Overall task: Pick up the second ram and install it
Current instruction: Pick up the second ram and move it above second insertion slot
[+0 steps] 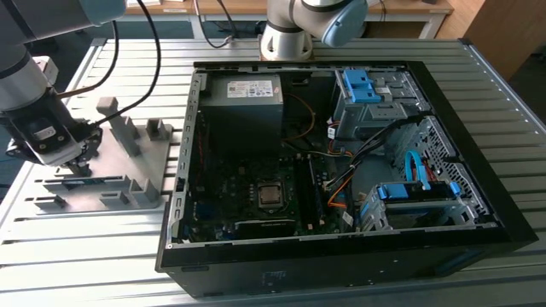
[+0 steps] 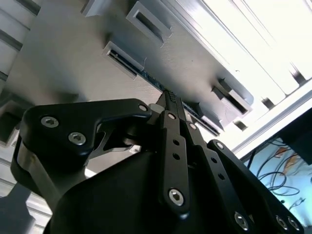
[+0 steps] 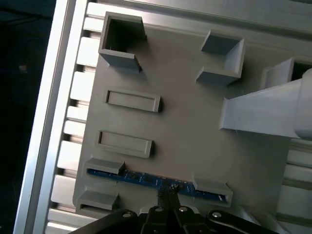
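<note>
Found the second ram [image 3: 141, 178] standing on edge in two end holders near the edge of the grey plate [image 3: 185, 136]. Seen clamped mid-length by the gripper [image 3: 168, 191], fingers drawn almost together over its upper edge. Noted the plate lying on the slatted table [image 1: 85, 256], beside the open computer case [image 1: 341, 256], on the exterior view's left.

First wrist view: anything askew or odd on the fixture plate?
Nothing stands out. The second ram sits on edge and straight in its holder, along one edge of the grey fixture plate, with no visible tilt or damage. The gripper is at the middle of the stick's length.
</note>
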Robot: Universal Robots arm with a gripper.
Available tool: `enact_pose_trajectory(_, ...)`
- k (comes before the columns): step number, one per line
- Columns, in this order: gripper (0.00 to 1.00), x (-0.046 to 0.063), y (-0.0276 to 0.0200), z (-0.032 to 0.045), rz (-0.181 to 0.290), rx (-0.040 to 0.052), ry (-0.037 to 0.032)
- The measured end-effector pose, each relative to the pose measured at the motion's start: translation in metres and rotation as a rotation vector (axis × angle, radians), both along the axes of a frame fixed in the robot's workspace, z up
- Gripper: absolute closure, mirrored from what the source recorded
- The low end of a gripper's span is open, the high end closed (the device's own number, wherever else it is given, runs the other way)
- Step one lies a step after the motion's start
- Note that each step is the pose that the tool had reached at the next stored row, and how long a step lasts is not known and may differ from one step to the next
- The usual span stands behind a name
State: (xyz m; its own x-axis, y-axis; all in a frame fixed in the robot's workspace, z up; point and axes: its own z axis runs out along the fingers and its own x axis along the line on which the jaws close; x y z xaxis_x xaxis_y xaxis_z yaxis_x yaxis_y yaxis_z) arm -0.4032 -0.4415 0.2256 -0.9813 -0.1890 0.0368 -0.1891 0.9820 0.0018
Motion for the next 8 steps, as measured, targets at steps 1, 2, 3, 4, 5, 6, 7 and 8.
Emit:
enact_pose_trajectory(1,0.90,0.0000,0.0000,0.0000,0.018,0.0000,0.0000)
enact_pose_trajectory(2,0.90,0.0000,0.0000,0.0000,0.036,0.0000,0.0000)
enact_pose_trajectory(3,0.90,0.0000,0.0000,0.0000,0.054,-0.0001,0.0000)
enact_pose_trajectory(4,0.90,0.0000,0.0000,0.0000,0.072,0.0000,0.0000)
enact_pose_trajectory(5,0.90,0.0000,0.0000,0.0000,0.090,0.0000,0.0000)
enact_pose_trajectory(6,0.90,0.0000,0.0000,0.0000,0.109,0.0000,0.0000)
enact_pose_trajectory(7,0.90,0.0000,0.0000,0.0000,0.128,0.0000,0.0000)
enact_pose_trajectory(8,0.90,0.0000,0.0000,0.0000,0.145,0.0000,0.0000)
